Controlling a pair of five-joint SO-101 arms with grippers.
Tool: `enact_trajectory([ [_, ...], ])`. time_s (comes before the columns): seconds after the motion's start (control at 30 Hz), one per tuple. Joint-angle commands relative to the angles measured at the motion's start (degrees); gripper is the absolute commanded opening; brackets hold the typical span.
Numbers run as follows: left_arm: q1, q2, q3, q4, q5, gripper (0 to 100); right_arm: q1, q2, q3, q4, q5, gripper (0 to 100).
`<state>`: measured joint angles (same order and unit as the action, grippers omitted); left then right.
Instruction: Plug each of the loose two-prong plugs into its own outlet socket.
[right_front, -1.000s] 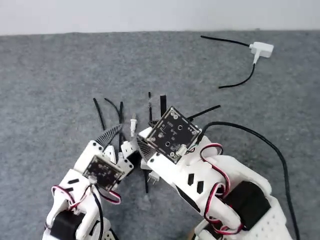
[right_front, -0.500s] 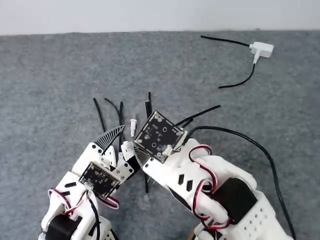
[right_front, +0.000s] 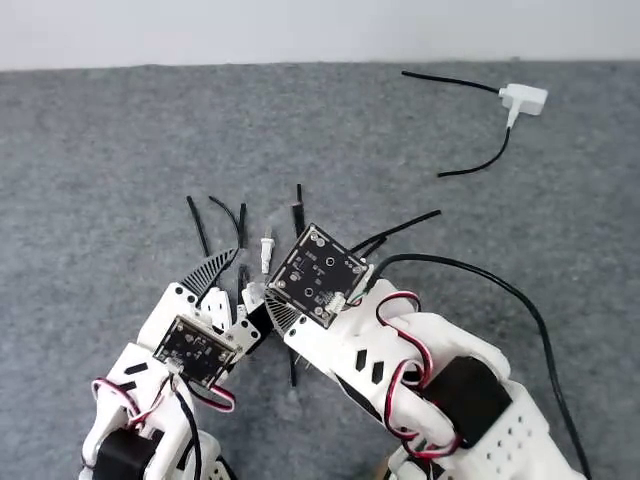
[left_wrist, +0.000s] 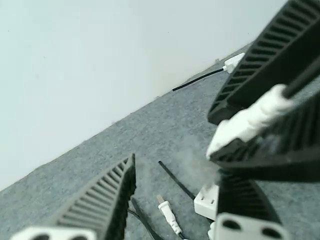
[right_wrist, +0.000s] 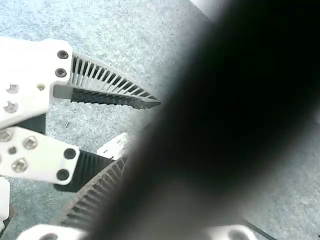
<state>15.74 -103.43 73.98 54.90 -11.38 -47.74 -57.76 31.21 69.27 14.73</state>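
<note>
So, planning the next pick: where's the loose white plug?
High view: the loose white plug lies among short black cords, just left of the right arm's camera board.

Worktop (right_front: 120, 150) under tools: grey felt-like cloth, matt, rough nap.
Left tool (right_front: 243, 278): black ribbed plastic fingers, matt; smooth white plastic mount, shiny metal screws (right_wrist: 61, 73).
Right tool (left_wrist: 215, 137): same black ribbed matt plastic.
Held plug (left_wrist: 250, 117) between right tool's fingers: white plastic, smooth, faint gloss.
Beyond tools: far plug (right_front: 524, 98), smooth white plastic; black cords (right_front: 470, 168), smooth rubbery sheath.
</note>
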Motion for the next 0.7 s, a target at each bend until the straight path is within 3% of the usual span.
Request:
enact_trajectory([
  [0.0, -2.37, -0.97, -2.68, -2.02, 0.35, 24, -0.75, -0.48, 0.44, 1.45, 0.18, 1.0],
  [0.67, -2.46, -0.97, -1.89, -2.02, 0.35, 24, -0.40, -0.48, 2.55, 1.98, 0.53, 1.0],
])
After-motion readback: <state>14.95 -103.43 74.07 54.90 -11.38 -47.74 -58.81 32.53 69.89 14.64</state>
